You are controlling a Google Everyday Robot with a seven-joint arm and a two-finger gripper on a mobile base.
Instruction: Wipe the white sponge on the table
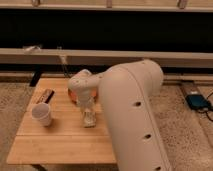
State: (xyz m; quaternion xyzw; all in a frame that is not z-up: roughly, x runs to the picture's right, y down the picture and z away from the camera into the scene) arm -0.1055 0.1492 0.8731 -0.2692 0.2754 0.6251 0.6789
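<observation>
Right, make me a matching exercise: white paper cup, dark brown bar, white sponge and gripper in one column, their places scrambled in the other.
Column one
1. white paper cup
2. dark brown bar
3. white sponge
4. gripper

Column two
A. pointing down over the middle of the table, shut
B. lying near the table's back left edge
C. on the tabletop, pinched from above
D. upright on the left side, nearer the camera than the bar

Pairs: 1-D, 2-B, 3-C, 4-A
</observation>
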